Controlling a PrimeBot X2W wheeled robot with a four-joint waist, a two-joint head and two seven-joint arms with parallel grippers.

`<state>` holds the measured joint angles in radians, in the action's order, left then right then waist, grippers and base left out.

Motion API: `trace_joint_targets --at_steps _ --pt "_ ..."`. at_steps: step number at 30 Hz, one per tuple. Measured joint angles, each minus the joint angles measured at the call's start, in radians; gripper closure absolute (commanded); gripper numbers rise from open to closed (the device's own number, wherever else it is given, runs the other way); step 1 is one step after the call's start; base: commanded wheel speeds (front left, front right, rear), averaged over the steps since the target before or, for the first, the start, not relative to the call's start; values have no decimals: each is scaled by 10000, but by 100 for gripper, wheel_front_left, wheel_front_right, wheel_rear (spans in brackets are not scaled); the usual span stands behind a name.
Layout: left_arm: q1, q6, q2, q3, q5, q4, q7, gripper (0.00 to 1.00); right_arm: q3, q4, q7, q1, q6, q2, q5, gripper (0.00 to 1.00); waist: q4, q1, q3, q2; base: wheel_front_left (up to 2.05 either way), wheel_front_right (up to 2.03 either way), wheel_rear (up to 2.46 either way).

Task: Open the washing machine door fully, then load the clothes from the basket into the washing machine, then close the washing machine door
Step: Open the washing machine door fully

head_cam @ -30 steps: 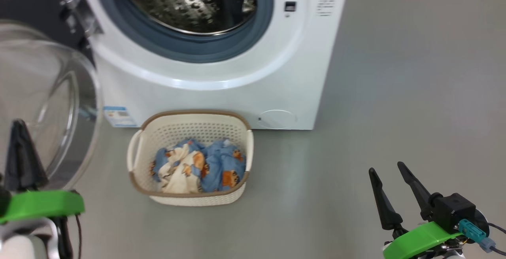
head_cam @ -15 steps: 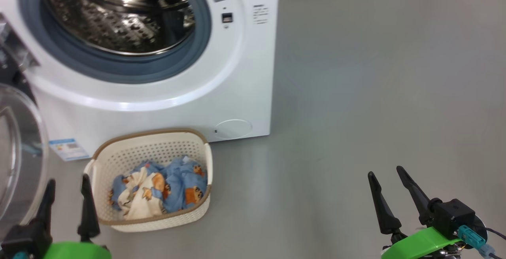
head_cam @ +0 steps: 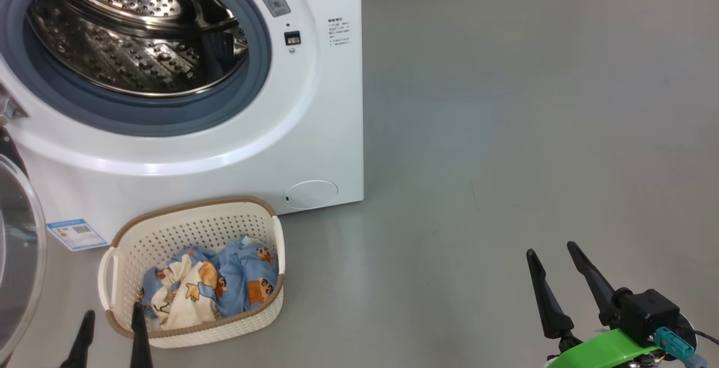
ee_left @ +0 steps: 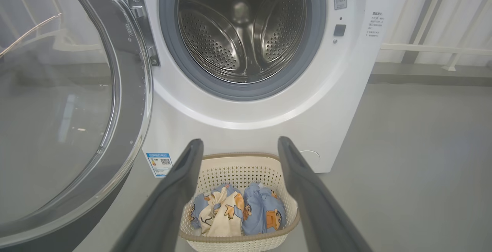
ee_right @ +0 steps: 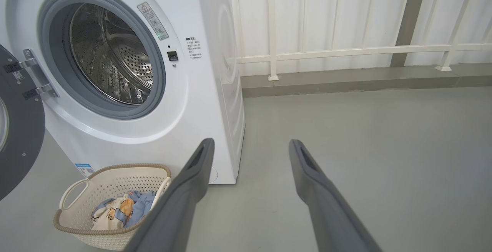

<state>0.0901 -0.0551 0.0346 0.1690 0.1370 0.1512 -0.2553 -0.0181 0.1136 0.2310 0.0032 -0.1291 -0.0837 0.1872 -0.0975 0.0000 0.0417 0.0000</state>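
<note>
The white washing machine (head_cam: pixel 314 104) stands with its steel drum (head_cam: pixel 135 36) exposed. The washing machine door (ee_left: pixel 57 109) is swung wide open to the left, its glass bowl at the head view's left edge (head_cam: pixel 17 255). The basket (head_cam: pixel 185 233) sits on the floor before the machine, with the clothes (head_cam: pixel 224 284) bundled inside. My left gripper (head_cam: pixel 112 312) is open, its fingers just in front of the basket's near-left rim and holding nothing. In the left wrist view it (ee_left: pixel 240 141) frames the basket (ee_left: pixel 238 167) and clothes (ee_left: pixel 238 213). My right gripper (head_cam: pixel 550 249) is open and empty over bare floor far to the right.
Grey floor (head_cam: pixel 505 132) stretches to the right of the machine. A white railing (ee_right: pixel 346 50) and wall run behind it. A blue label (head_cam: pixel 76 234) and a round flap (head_cam: pixel 310 194) sit low on the machine's front.
The head camera has moved, so the whole picture has shifted left. My left gripper went from shut beside the door glass to open, and now sits lower, by the basket. The right gripper is unchanged.
</note>
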Motion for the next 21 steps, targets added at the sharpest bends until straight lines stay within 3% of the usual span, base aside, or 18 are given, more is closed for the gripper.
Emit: trace_joint_targets --at_steps 21 --pt "540 153 69 -476 355 -236 0 0 199 63 0 181 0 111 -12 0 317 0 -339 0 0 0 0"
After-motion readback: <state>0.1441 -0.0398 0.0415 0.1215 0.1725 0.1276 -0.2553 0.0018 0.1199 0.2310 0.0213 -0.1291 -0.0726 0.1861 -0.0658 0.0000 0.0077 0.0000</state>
